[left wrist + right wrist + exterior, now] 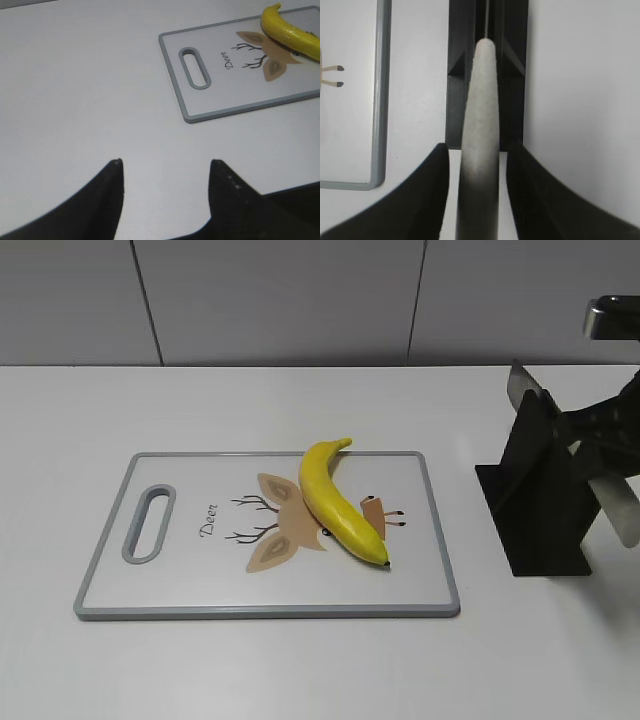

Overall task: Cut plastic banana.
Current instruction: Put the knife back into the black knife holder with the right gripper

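Observation:
The yellow plastic banana [338, 502] lies whole on the white cutting board [180, 580], stem toward the far edge; its stem end also shows in the left wrist view [289, 31]. A knife with a grey handle [480, 125] rests in a black stand [540, 490] to the right of the board. My right gripper [477, 147] is open, with one finger on each side of the handle and a thin gap on both sides. My left gripper [165, 162] is open and empty over bare table, left of the board [200, 112].
The board has a grey rim and a handle slot [148, 523] at its left end. The stand's base [530, 565] stands close to the board's right edge [380, 100]. A grey tiled wall runs behind the white table.

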